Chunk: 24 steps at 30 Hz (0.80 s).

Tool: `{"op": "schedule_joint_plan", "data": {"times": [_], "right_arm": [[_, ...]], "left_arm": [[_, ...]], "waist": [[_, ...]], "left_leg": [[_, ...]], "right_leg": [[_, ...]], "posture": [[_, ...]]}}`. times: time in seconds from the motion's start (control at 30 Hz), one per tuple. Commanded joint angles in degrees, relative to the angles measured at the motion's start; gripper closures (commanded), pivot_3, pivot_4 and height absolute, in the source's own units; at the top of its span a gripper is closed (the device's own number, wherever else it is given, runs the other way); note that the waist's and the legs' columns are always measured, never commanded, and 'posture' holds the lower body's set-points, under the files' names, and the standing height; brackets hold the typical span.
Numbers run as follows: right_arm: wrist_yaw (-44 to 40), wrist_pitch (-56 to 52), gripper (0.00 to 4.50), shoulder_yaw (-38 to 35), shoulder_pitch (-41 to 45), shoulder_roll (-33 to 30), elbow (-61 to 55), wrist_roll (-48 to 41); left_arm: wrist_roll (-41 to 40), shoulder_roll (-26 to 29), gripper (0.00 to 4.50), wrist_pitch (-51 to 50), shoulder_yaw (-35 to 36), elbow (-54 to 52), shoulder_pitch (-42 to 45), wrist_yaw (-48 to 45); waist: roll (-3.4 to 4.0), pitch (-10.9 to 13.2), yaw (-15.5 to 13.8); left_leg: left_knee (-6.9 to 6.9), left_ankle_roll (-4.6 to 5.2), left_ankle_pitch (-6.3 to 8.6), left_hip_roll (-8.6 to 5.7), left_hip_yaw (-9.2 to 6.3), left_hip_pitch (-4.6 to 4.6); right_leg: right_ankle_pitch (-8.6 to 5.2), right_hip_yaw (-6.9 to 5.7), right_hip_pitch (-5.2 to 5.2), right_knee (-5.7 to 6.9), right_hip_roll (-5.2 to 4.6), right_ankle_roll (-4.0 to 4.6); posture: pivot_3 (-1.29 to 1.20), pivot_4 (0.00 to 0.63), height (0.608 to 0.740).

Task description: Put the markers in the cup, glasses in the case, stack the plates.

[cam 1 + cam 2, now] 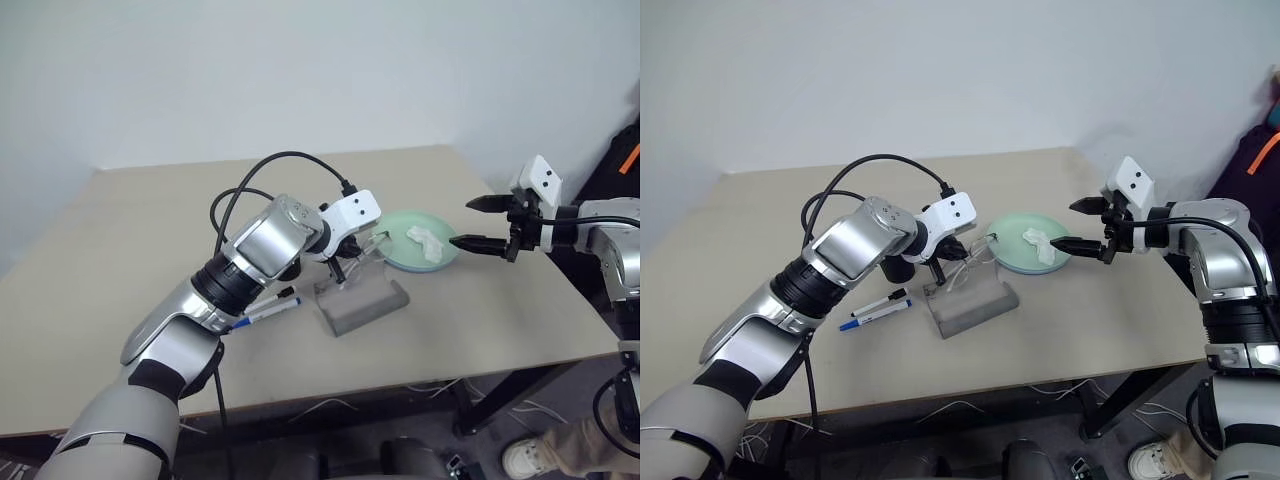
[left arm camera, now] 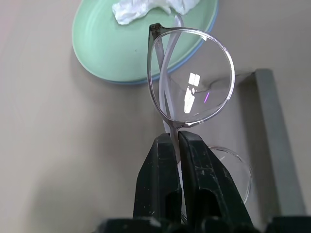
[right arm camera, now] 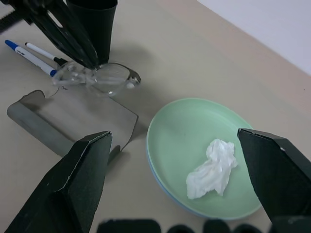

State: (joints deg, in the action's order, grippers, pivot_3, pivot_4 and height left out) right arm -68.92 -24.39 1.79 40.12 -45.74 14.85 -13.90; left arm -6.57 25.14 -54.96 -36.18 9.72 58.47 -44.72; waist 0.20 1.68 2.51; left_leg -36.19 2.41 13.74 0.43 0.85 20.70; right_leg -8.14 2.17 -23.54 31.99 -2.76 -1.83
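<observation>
The left gripper (image 2: 176,145) has its jaws pressed tight on the glasses (image 2: 192,80). It pinches them at the bridge between the lenses and holds them up in the air, just above the open case (image 3: 73,116). The case lies flat on the table (image 1: 150,230), and nothing is inside it yet. So the glasses job looks like it is halfway: picked up, but not in the case.

The right gripper (image 1: 478,222) has its jaws spread wide, with nothing between them. It hangs near the right side of the plates, a little above the table.

The mint green plate (image 3: 194,131) sits on top of the light blue plate (image 2: 131,81), which peeks out as a thin blue edge under it. So the plates look stacked already. A crumpled white tissue (image 3: 211,167) lies on the green plate.

The two markers (image 1: 878,308) lie side by side on the table, next to the case. One has a black cap and one has a blue cap. The black cup (image 3: 95,22) stands just behind the glasses, close to the markers. I cannot see inside the cup, but both markers are out on the table, so that job is not done.

What is left, I think: lower the glasses into the case, then put both markers in the cup.
</observation>
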Motion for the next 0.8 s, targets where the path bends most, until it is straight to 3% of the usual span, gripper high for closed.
{"op": "schedule_joint_plan", "data": {"times": [0.03,0.4,0.8], "right_arm": [[0.35,0.89,0.00,-0.99,1.67,-0.18,-0.68,-0.35],[0.78,0.07,0.00,-1.56,0.89,-0.56,-2.42,-0.89],[1.32,-0.85,0.00,-1.91,-0.08,-0.74,-4.39,-1.63]], "left_arm": [[2.66,-1.59,4.45,2.94,-0.52,1.18,-1.29,0.06],[6.38,-5.60,4.45,3.24,-2.36,3.07,-5.40,-0.62],[9.13,-6.32,4.45,1.71,-4.22,2.13,-6.58,-2.69]], "waist": [[0.00,0.00,0.01],[0.00,0.00,0.06],[0.01,-0.01,0.09]], "left_leg": [[0.00,0.04,0.03,-0.01,0.02,0.00],[-0.09,0.10,0.05,-0.02,0.02,-0.01],[-0.10,0.10,0.05,-0.02,0.02,-0.02]], "right_leg": [[-0.01,0.03,0.00,0.00,0.00,-0.02],[-0.03,0.07,0.02,0.07,0.00,-0.06],[-0.03,0.08,0.02,0.11,0.01,-0.06]], "posture": [[0.00,0.000,0.727],[0.00,0.000,0.727],[0.00,0.000,0.727]]}}
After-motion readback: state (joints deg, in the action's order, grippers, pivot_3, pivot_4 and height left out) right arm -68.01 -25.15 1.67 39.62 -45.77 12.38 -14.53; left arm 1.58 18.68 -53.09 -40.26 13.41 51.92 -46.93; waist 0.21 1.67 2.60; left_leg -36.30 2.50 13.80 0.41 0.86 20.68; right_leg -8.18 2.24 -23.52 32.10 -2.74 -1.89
